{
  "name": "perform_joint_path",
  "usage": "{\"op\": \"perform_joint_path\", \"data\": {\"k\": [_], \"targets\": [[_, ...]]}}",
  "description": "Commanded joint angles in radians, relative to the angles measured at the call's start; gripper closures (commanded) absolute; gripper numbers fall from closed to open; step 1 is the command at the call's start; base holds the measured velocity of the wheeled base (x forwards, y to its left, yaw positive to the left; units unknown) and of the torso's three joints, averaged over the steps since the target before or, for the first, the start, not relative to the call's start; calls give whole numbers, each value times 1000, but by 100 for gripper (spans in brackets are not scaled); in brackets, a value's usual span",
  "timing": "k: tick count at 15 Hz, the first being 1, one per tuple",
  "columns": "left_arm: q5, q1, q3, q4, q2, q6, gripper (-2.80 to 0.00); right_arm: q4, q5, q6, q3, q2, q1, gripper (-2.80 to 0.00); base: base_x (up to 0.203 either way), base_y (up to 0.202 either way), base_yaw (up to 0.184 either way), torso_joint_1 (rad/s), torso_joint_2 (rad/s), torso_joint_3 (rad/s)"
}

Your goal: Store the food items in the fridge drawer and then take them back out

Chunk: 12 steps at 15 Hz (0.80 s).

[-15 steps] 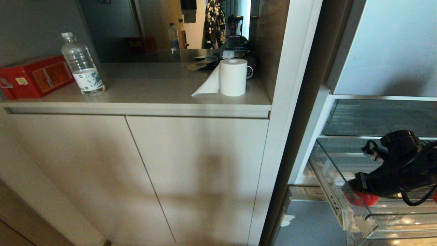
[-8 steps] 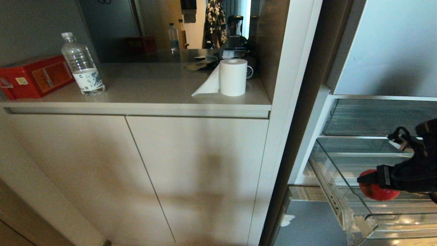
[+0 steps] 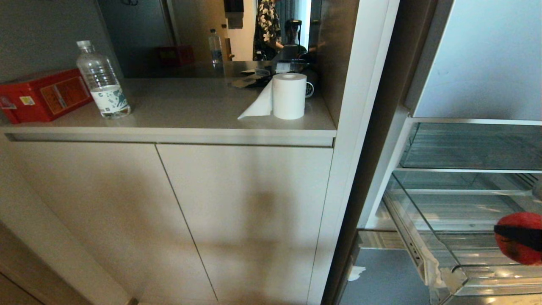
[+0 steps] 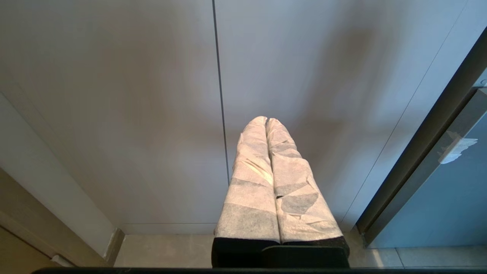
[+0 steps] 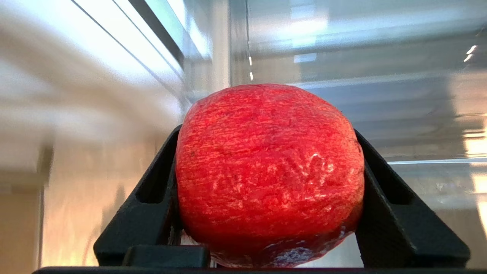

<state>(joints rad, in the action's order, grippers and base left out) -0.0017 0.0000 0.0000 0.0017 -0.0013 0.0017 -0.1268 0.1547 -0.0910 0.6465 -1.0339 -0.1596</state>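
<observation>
A round red food item [image 5: 270, 171] is clamped between the black fingers of my right gripper [image 5: 268, 131]. In the head view the same food item [image 3: 518, 248] hangs at the far right edge, over the open fridge drawer [image 3: 465, 271], with one black finger [image 3: 514, 231] lying across it; the arm itself is out of that view. The drawer is a clear plastic bin pulled out of the fridge, and the part of its ribbed floor that shows holds nothing. My left gripper [image 4: 266, 120] is shut, its white-wrapped fingers pressed together and facing the beige cabinet doors [image 4: 152, 114].
Left of the fridge is a beige counter [image 3: 190, 110] with a water bottle [image 3: 101, 80], a red box [image 3: 42, 95] and a paper roll [image 3: 289, 95]. A clear-fronted compartment [image 3: 470, 146] sits above the drawer. A person shows in the mirror [image 3: 267, 25] behind the counter.
My right gripper has drawn back to the right with the red food item, out of the drawer's near left part. The arm has left the head view. The left arm is still.
</observation>
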Motion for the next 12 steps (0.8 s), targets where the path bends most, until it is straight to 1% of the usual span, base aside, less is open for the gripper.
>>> {"op": "perform_joint_path", "data": {"k": [1,4,6,7,9,11,12], "targets": [[0,0,2,0,1,0,0,1,2,-11,-45,282,0,0,0,0,0,0,0,0],[0,0,2,0,1,0,0,2,2,-7,-104,531,0,0,0,0,0,0,0,0],[0,0,2,0,1,0,0,2,-11,17,-143,672,-4,0,0,0,0,0,0,0],[0,0,2,0,1,0,0,4,-31,40,-168,726,-8,0,0,0,0,0,0,0],[0,0,2,-1,1,0,0,54,-60,95,-281,755,-11,0,0,0,0,0,0,0],[0,0,2,0,1,0,0,121,-61,147,-419,754,-8,0,0,0,0,0,0,0],[0,0,2,0,1,0,0,141,-61,162,-484,751,17,0,0,0,0,0,0,0]]}}
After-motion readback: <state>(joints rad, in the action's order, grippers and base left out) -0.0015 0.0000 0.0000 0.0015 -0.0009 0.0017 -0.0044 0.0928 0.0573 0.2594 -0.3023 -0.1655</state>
